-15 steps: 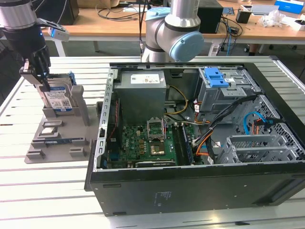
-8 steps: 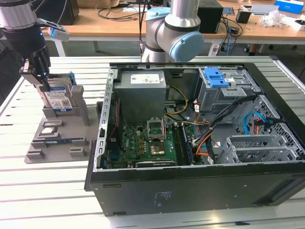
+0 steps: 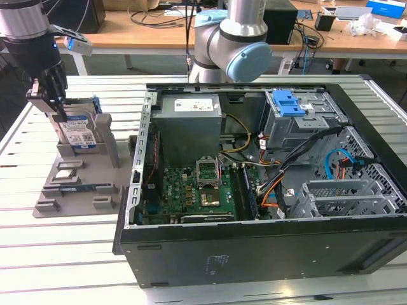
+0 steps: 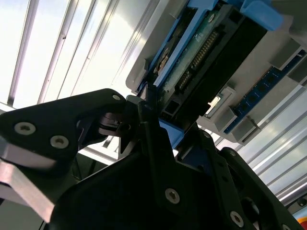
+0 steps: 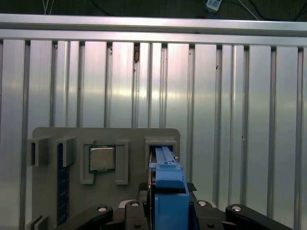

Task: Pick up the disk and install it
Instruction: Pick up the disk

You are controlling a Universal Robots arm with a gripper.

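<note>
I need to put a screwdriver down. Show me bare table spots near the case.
Bare slats lie on the camera side of the grey tray, at the exterior view's left of the case. Crowded: the tray's far end, where the gripper holds the disk, and inside the case.

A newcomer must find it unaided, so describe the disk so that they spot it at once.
Beside the open computer case, at the exterior view's left, a grey holder lies on the slatted table. The disk stands on edge in it, right under the gripper. Nothing else there is a silver slab with a white-and-blue label and blue side rails.
</note>
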